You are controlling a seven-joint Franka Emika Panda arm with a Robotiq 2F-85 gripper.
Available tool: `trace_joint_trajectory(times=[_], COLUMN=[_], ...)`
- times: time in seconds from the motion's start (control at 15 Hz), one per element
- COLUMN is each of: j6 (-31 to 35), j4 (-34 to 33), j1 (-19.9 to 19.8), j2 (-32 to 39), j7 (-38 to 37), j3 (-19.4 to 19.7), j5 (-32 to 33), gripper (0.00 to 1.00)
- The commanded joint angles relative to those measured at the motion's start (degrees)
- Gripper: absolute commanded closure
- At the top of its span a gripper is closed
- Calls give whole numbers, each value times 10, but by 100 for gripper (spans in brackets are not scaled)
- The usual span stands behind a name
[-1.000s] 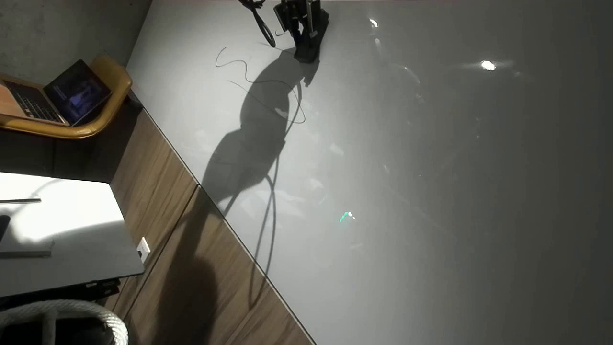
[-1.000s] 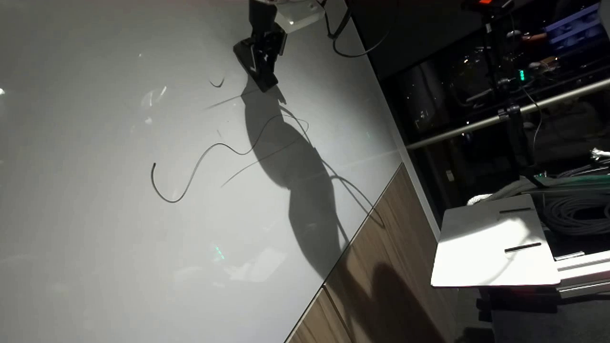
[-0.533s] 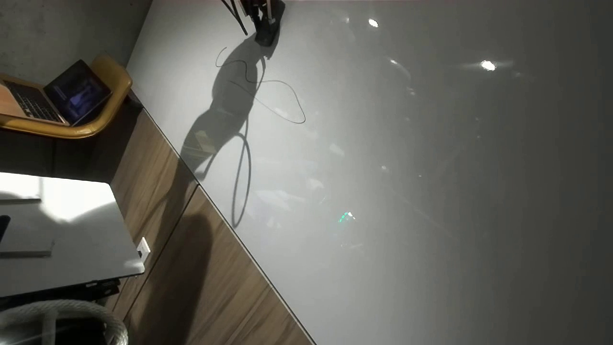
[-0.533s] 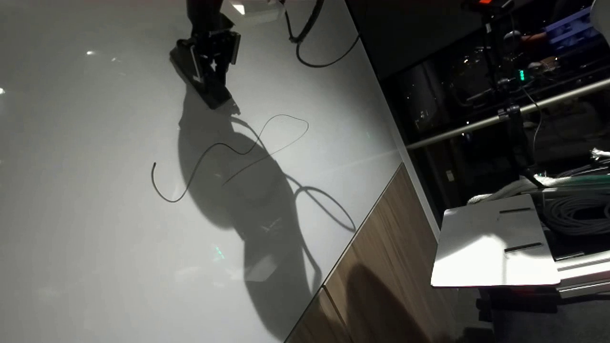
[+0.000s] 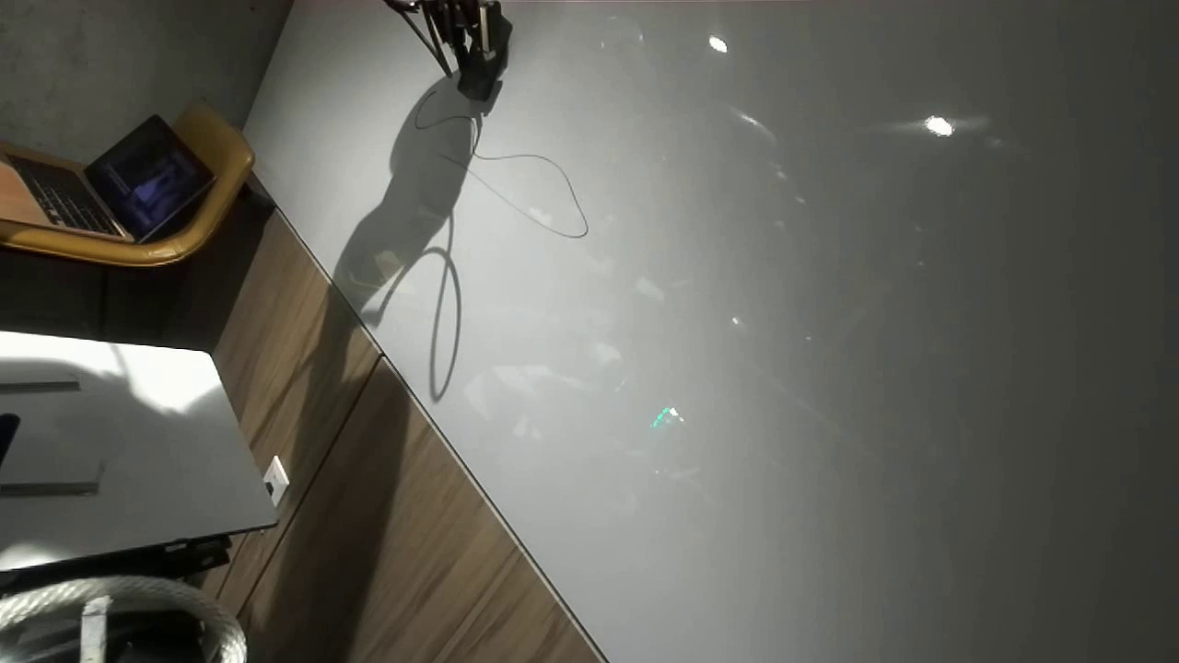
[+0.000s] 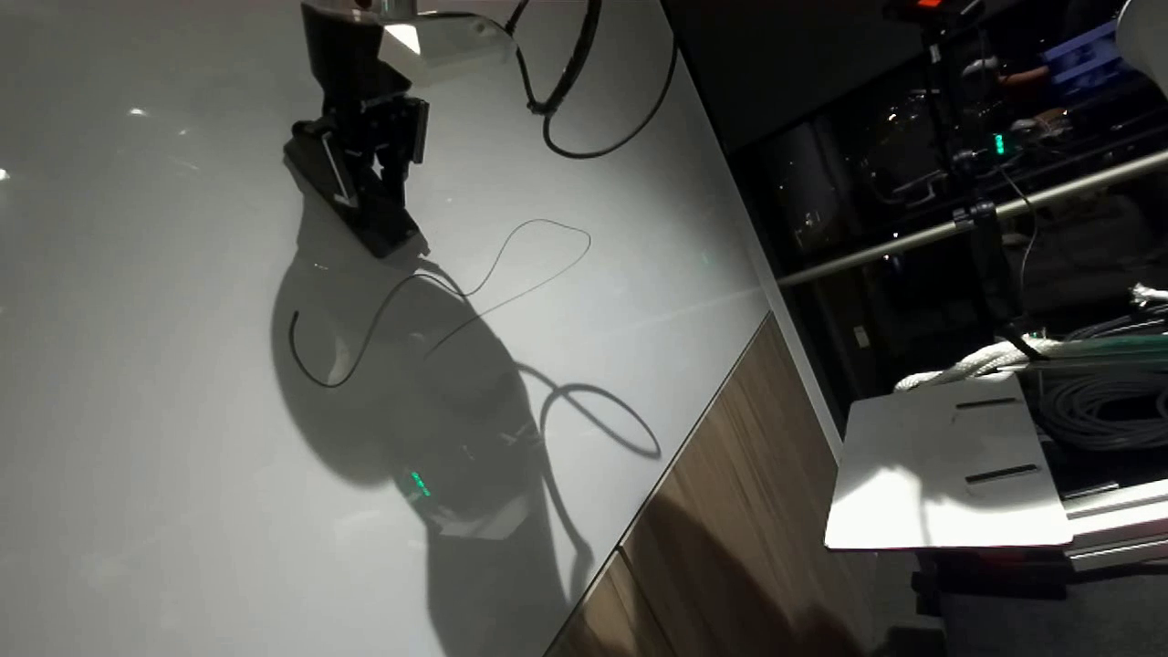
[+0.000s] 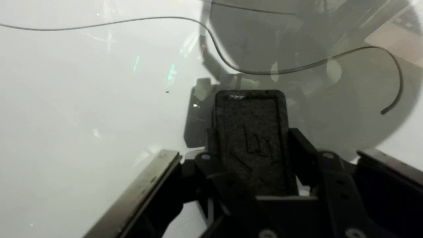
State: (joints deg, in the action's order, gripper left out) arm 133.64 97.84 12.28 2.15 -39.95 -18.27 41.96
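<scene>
- The hand (image 7: 252, 145) has hold of a dark block (image 7: 251, 109), maybe a board eraser. Its two fingers press in from the left and right, only as far apart as the block is wide.
- In the wrist view the block sits near the middle, over the white board (image 5: 783, 516), with its long way pointing to the far side. I cannot tell if its flat face touches the board.
- A thin, wavy dark line (image 7: 261, 73) runs across just past the block's far end. It bends round on the right and stops there, apart from the fingers.
- To work well here, hold the block tight so it can't twist. Tip it as little as you can, so the whole face would meet the board.
- Go slow and push softly. A hard push could make the block slip back in the fingers.
- A big shadow (image 6: 474, 401) lies over part of the line, so look twice there.
- Mind the black cable (image 6: 575, 73) to the right of the hand in an exterior view. Give it room so it won't snag.
</scene>
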Motion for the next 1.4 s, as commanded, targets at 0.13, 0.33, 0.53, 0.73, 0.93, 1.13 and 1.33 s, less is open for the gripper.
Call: trace_joint_trajectory(times=[0.13,0.33,0.53,0.73,0.93,1.13,1.33], j6=[51,73,84,82,85,110,150], j4=[24,63,102,142,189,241,295], j1=[6,-2,-18,-32,-58,-101,-152], j2=[52,57,31,-17,-64,-110,-155], j7=[-27,-40,-18,1,8,15,34], j3=[33,53,82,105,127,156,194], j5=[12,21,23,29,35,33,23], gripper=[71,71,71,71,71,71,71])
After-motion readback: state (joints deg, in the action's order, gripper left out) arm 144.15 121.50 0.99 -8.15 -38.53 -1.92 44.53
